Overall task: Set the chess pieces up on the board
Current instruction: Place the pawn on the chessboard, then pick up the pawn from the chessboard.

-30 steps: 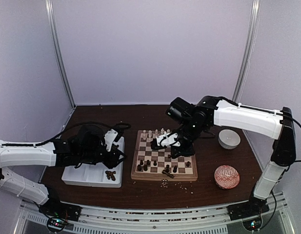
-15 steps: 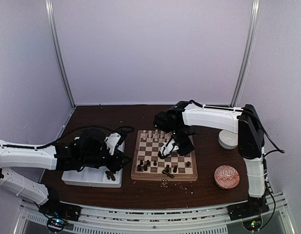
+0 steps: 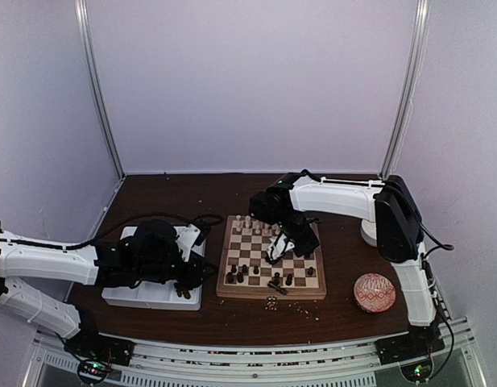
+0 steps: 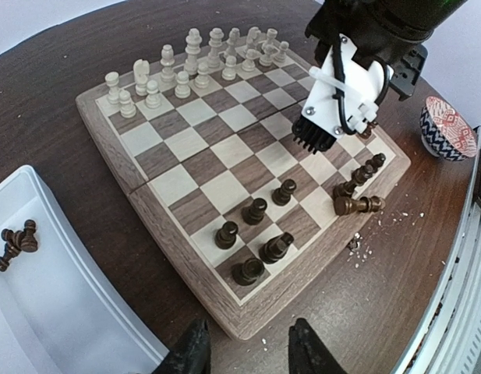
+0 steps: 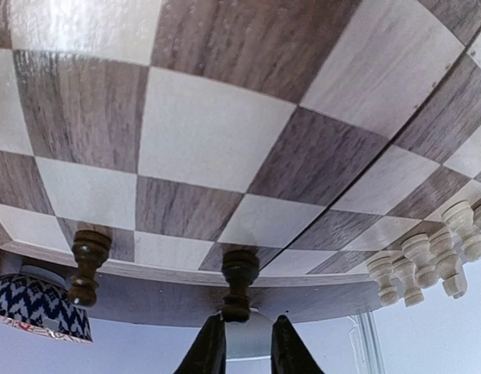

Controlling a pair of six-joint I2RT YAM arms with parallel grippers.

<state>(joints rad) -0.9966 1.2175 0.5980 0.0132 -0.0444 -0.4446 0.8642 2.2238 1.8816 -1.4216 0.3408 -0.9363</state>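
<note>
The board (image 3: 272,292) lies mid-table. Cream chess pieces (image 4: 193,62) line its far rows and dark ones (image 4: 256,234) stand in its near rows. One dark piece (image 4: 357,205) lies toppled at the near edge. My right gripper (image 5: 242,343) points down at the board's right half (image 3: 277,248). It is open, and the top of a standing dark piece (image 5: 239,284) sits between its fingers, against one finger and clear of the other. My left gripper (image 4: 248,354) is open and empty, hovering at the board's near left corner (image 3: 196,270).
A white tray (image 3: 143,297) left of the board holds a few dark pieces (image 4: 15,241). A patterned bowl (image 3: 374,292) sits right of the board. Pale crumbs (image 3: 271,303) lie in front of it. A second dark piece (image 5: 87,265) stands beside the right gripper.
The right arm's elbow swung in over the table while its gripper stayed above the board's right half. Its jaws have parted from shut. The left gripper crept right toward the board.
</note>
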